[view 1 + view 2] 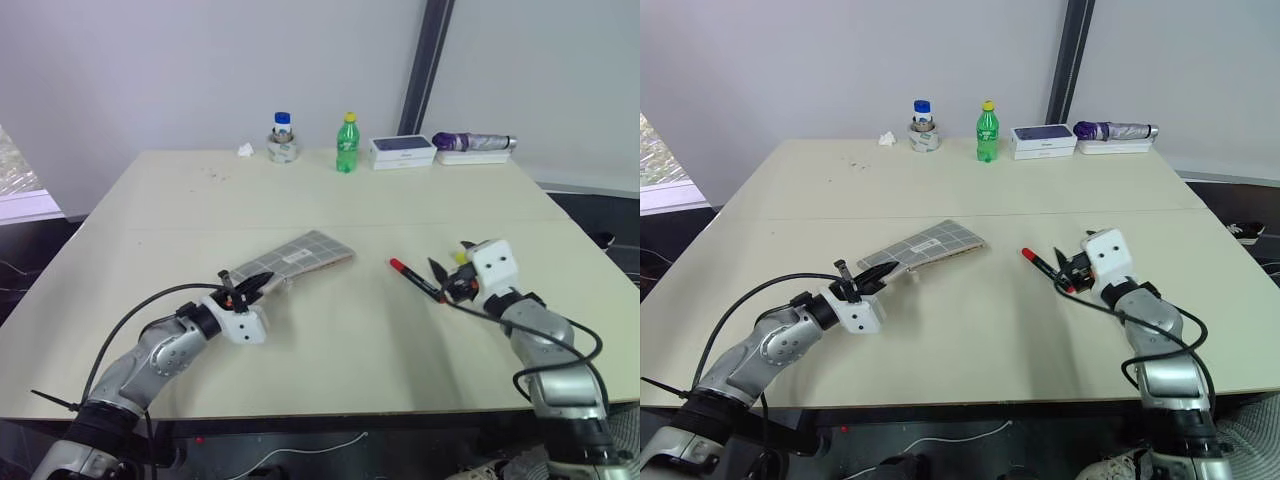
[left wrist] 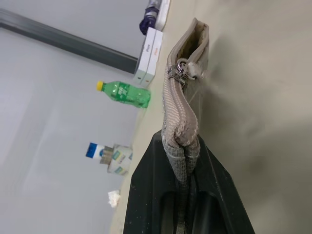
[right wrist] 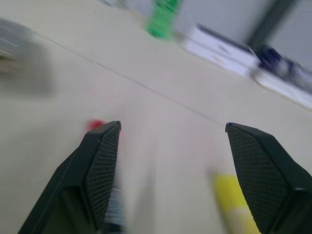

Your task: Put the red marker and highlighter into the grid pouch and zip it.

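The grid pouch (image 1: 305,254) lies near the middle of the table. My left gripper (image 1: 243,286) is shut on its near end, pinching the zipper edge (image 2: 179,122) between the fingers. The zipper pull (image 2: 178,73) sits partway along that edge. The red marker (image 1: 414,279) lies on the table to the right of the pouch, red cap towards the far side. My right gripper (image 3: 173,126) stands open just over it, and the red cap (image 3: 95,124) shows beside one finger. The yellow highlighter (image 3: 232,200) lies by the other finger, partly hidden in the head views (image 1: 459,257).
Along the table's far edge stand a tape roll with a small bottle (image 1: 283,146), a green bottle (image 1: 346,144), a white box (image 1: 402,151) and a purple folded umbrella (image 1: 473,143). A crumpled tissue (image 1: 245,150) lies near the tape. The table (image 1: 330,340) ends close to my arms.
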Available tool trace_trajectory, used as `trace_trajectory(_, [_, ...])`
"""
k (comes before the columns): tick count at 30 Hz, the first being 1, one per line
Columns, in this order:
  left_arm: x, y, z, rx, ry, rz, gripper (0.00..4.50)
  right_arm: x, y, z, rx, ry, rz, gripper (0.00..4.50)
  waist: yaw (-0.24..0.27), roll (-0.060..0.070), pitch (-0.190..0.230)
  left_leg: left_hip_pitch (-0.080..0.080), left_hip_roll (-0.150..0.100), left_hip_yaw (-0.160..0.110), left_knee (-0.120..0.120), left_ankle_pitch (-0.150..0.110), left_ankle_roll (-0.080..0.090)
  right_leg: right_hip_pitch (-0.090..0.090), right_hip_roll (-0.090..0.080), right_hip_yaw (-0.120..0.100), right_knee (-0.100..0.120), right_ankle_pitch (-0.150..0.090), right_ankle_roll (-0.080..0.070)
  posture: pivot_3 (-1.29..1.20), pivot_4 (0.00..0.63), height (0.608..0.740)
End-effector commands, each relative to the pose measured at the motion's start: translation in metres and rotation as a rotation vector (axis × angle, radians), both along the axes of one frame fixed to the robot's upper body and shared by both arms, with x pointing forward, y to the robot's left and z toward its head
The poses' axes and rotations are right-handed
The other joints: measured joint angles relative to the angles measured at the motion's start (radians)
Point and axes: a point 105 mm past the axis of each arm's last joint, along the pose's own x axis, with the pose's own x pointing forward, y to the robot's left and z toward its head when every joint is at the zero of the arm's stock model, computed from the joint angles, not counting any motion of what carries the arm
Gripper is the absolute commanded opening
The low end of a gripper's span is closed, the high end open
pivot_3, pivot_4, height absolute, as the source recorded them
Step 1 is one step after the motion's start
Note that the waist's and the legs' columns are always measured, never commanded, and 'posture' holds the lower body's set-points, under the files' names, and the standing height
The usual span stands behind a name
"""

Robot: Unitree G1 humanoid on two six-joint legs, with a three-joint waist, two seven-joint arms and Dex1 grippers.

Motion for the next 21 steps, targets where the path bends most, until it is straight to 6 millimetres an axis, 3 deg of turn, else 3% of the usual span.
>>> trace_trajectory(1, [0.001, -0.001, 0.012, -0.023, -0.040, -0.002, 0.00, 0.009, -0.041, 0.002, 0.032, 0.058, -0.108, 3.55, 0.003, 0.000, 0.000, 0.000, 0.000, 0.001, 0.000, 0.000, 0.000, 0.000, 0.000, 0.000, 0.000, 0.000, 0.000, 0.00, 0.150, 0.740])
trace_trajectory(8, [0.000, -0.002, 0.011, -0.038, -0.031, 0.005, 0.00, 0.015, -0.084, -0.032, 0.224, 0.298, -0.141, 3.55, 0.000, 0.000, 0.000, 0.000, 0.000, 0.005, -0.001, 0.000, 0.001, -0.002, 0.000, 0.004, 0.000, 0.000, 0.000, 0.00, 0.150, 0.740])
trace_trajectory(13, [-0.001, -0.002, 0.011, -0.042, -0.030, 0.006, 0.00, 0.017, -0.100, -0.039, 0.278, 0.357, -0.159, 3.55, -0.001, 0.000, 0.000, 0.001, 0.001, 0.007, -0.001, -0.001, 0.001, -0.002, 0.000, 0.006, 0.000, 0.000, 0.000, 0.00, 0.150, 0.740])
trace_trajectory(16, [-0.002, -0.004, 0.011, -0.042, -0.034, 0.003, 0.00, 0.020, -0.100, -0.035, 0.318, 0.367, -0.143, 2.73, -0.002, 0.000, 0.000, 0.001, 0.001, 0.009, -0.001, -0.001, 0.002, -0.002, 0.000, 0.007, 0.000, 0.000, 0.000, 0.00, 0.150, 0.740])
trace_trajectory(19, [-0.001, -0.004, 0.011, -0.043, -0.034, 0.002, 0.00, 0.022, -0.091, -0.031, 0.310, 0.368, -0.089, 1.13, -0.003, 0.000, 0.000, 0.001, 0.002, 0.011, -0.001, -0.001, 0.002, -0.003, 0.000, 0.009, 0.000, 0.000, 0.000, 0.00, 0.150, 0.740])
trace_trajectory(20, [-0.001, -0.004, 0.011, -0.044, -0.032, 0.002, 0.00, 0.022, -0.087, -0.027, 0.288, 0.354, -0.062, 0.85, -0.003, 0.000, 0.000, 0.001, 0.002, 0.011, -0.001, -0.001, 0.002, -0.003, 0.000, 0.009, 0.000, 0.000, 0.001, 0.00, 0.150, 0.740])
trace_trajectory(21, [0.000, -0.005, 0.012, -0.048, -0.030, 0.003, 0.00, 0.023, -0.076, -0.019, 0.290, 0.325, 0.005, 0.88, -0.003, 0.000, 0.000, 0.001, 0.002, 0.011, -0.001, -0.001, 0.002, -0.003, 0.000, 0.009, 0.000, 0.000, 0.001, 0.00, 0.150, 0.740])
